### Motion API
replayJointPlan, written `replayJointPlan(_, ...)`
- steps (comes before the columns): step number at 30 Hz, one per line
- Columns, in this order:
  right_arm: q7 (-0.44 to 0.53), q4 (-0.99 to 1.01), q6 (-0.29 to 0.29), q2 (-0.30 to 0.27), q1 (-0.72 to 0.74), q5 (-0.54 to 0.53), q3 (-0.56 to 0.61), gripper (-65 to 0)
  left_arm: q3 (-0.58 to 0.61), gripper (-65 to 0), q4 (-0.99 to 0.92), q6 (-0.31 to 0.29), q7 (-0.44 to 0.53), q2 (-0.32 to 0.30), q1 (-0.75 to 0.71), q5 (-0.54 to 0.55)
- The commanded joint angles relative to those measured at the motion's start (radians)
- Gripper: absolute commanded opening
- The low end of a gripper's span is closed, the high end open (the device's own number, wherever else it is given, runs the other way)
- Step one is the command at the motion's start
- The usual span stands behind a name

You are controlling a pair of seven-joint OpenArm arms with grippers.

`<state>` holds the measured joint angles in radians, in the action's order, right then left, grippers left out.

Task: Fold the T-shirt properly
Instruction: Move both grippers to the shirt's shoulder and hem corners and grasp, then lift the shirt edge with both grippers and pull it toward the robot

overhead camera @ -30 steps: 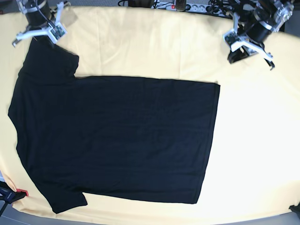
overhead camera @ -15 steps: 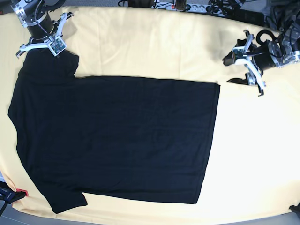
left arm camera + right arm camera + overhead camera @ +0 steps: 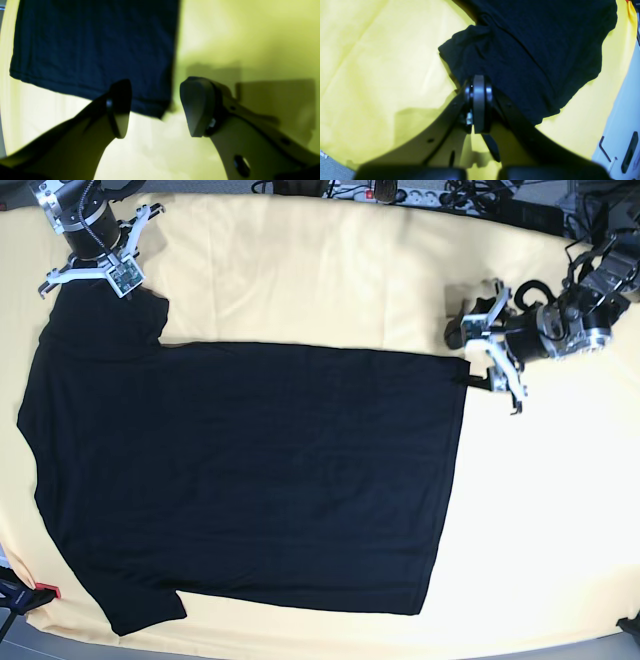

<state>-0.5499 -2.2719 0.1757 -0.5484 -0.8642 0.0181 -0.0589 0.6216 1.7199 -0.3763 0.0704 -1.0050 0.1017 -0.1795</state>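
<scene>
Large black cotton T-shirt (image 3: 250, 480) lies flat, plain side up, on yellow-clothed worktop (image 3: 330, 270). Left gripper (image 3: 155, 107) released, jaws straddling hem corner just ahead. Right gripper (image 3: 478, 100) clenched, empty, over sleeve edge. Fabric looks light, limp; best pinched at corners.
</scene>
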Motion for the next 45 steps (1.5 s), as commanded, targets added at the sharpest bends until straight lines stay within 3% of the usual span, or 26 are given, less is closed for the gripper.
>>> replayJointPlan(1,0.011,-0.016,-0.008,-0.011,-0.006,0.004,-0.006,-65.0,0.011,-28.8,-0.008,0.002,-0.003,-0.006,0.036,-0.003)
replayJointPlan(10,-0.021,-0.016,-0.037,-0.011,-0.006,0.006,-0.006,-64.4,0.093,-30.9,-0.108,-0.036,-0.004,0.111,0.190,-0.002)
replayJointPlan(11,-0.029,-0.016,-0.031,-0.011,-0.009,0.008,-0.006,-58.4,0.093,-35.5,-0.108,-0.035,-0.007,0.114,0.196,-0.002)
replayJointPlan(13,-0.056,-0.016,0.020,-0.011,-0.010,0.007,-0.006,-45.0,0.093,-51.1,-0.105,-0.035,-0.031,0.116,0.207,0.016)
replayJointPlan(15,-0.063,-0.016,0.064,-0.011,-0.021,0.006,-0.006,-35.5,0.092,-65.0,-0.104,-0.034,-0.072,0.116,0.213,0.054)
replayJointPlan(18,-0.063,-0.013,0.095,-0.011,-0.040,0.003,-0.006,-33.9,0.092,-65.0,-0.104,-0.012,-0.107,0.116,0.214,0.076)
replayJointPlan(26,-0.030,0.214,0.063,-0.012,0.035,0.018,-0.006,-33.6,0.093,-65.0,-0.104,0.002,-0.109,0.116,0.214,0.081)
replayJointPlan(36,-0.029,0.330,0.045,-0.012,0.150,0.049,-0.006,-35.0,0.093,-65.0,-0.104,0.002,-0.109,0.116,0.214,0.089)
replayJointPlan(38,-0.030,0.330,0.029,-0.014,0.164,0.050,-0.006,-45.8,0.092,-65.0,-0.103,0.002,-0.109,0.116,0.214,0.089)
replayJointPlan(40,-0.042,0.328,-0.012,-0.014,0.176,0.064,-0.006,-63.1,0.092,-65.0,-0.103,0.002,-0.109,0.116,0.215,0.089)
replayJointPlan(43,-0.084,0.296,-0.083,-0.015,0.177,0.118,-0.006,-65.0,0.092,-65.0,-0.100,0.002,-0.109,0.113,0.214,0.088)
replayJointPlan(45,-0.129,0.251,-0.091,-0.015,0.177,0.148,-0.006,-65.0,0.092,-65.0,-0.080,-0.002,-0.110,0.102,0.215,0.088)
